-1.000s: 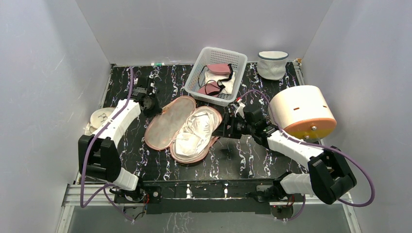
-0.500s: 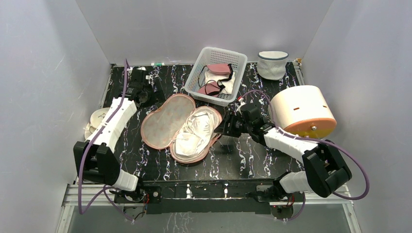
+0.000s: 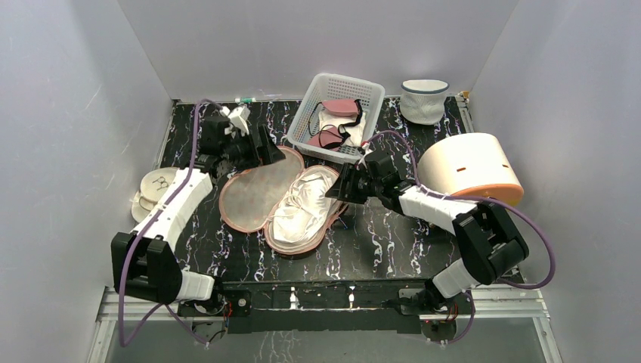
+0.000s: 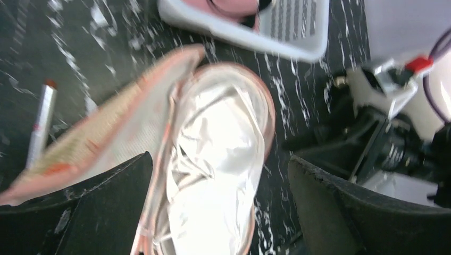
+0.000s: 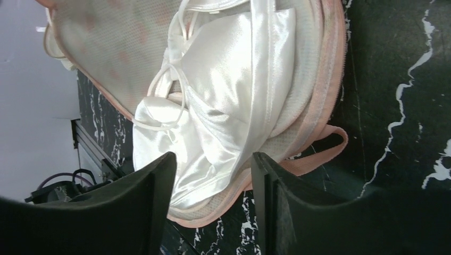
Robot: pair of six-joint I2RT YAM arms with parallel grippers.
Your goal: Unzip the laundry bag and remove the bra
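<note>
The peach-pink laundry bag [image 3: 253, 195] lies unzipped and spread open mid-table, its mesh lid [image 4: 101, 135] folded out to the left. The white bra [image 3: 302, 208] rests crumpled in the right half, thin straps loose on top. My left gripper [image 3: 261, 147] hovers over the bag's far end, jaws wide open around nothing; its wrist view looks down on the bra [image 4: 223, 133]. My right gripper [image 3: 342, 189] sits at the bag's right end, open. In its wrist view the bra [image 5: 239, 79] and the bag's salmon rim [image 5: 324, 95] lie just beyond the fingers [image 5: 154, 202].
A white basket [image 3: 355, 87] holding a pink bra with black straps stands behind the bag. A white mesh tub [image 3: 423, 102] is at the back right, a cream round case [image 3: 469, 170] beside the right arm, a pale disc [image 3: 155, 189] at the left edge.
My left gripper opened, let go of the lid's left edge and swung right along the bag's far end. The right gripper crept toward the back at the bag's right end.
</note>
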